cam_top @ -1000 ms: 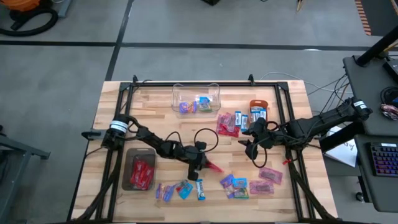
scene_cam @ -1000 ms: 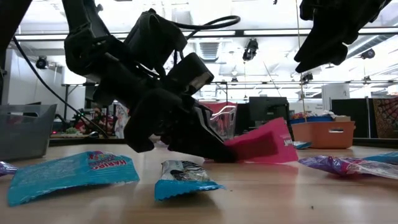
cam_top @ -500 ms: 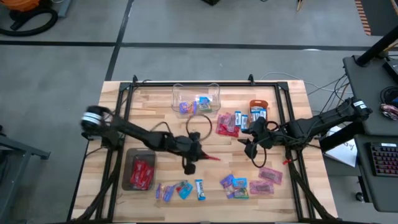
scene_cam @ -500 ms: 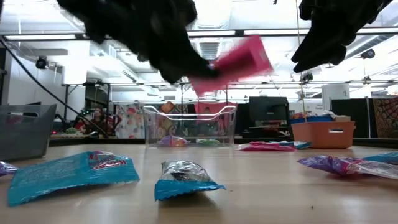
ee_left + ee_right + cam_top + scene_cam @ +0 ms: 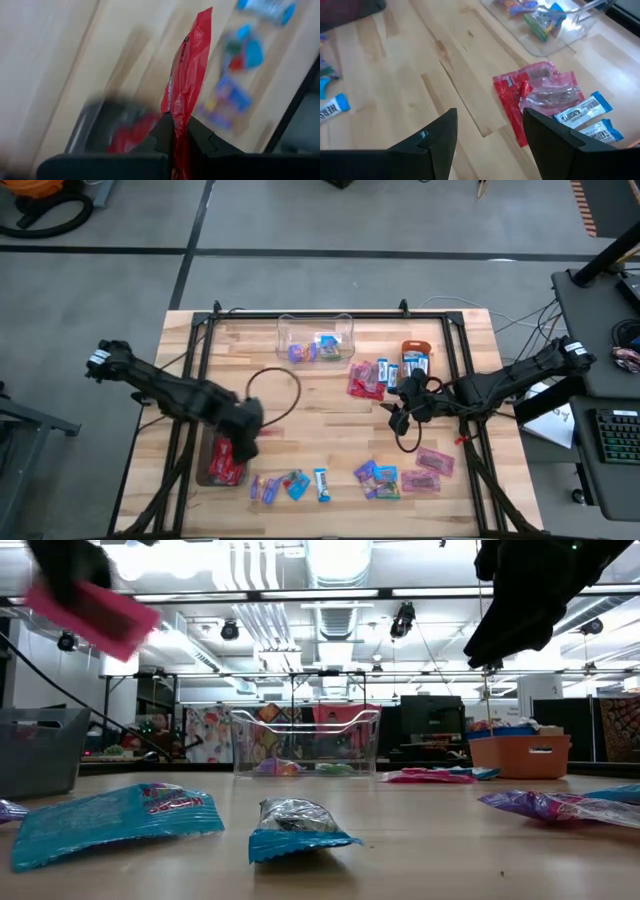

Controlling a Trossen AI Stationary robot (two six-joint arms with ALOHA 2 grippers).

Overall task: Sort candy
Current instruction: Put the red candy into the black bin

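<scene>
My left gripper (image 5: 245, 444) hangs over the dark grey bin (image 5: 208, 442) at the table's near left, shut on a red candy packet (image 5: 192, 60). In the low view that packet (image 5: 95, 612) shows high up at the left. The bin holds more red candy (image 5: 230, 465). Other candy lies in loose groups on the wood: near the front edge (image 5: 292, 485), front right (image 5: 385, 478) and by the right gripper (image 5: 368, 380). My right gripper (image 5: 400, 416) hovers open above the table's right middle, over bare wood, with nothing between its fingers (image 5: 437, 142). My left gripper pinches the red packet near one end (image 5: 176, 111) between its two fingers, the flat wrapper edge-on between them. The fingers point steeply down from above. The packet sticks out past the fingertips, tilted, lifted clear above the bin.
A clear plastic box (image 5: 315, 340) with a few sweets stands at the far middle. A small orange bowl (image 5: 415, 352) stands to its right. A black frame (image 5: 200, 330) runs along the table's edges. Bare wood lies in the middle of the table (image 5: 320, 415).
My left gripper has lifted the red packet off the table's middle, risen high and swung toward the table's left edge until it hangs over the grey bin. It rolled and tipped to point steeply down. The packet is now clear of the wood.
</scene>
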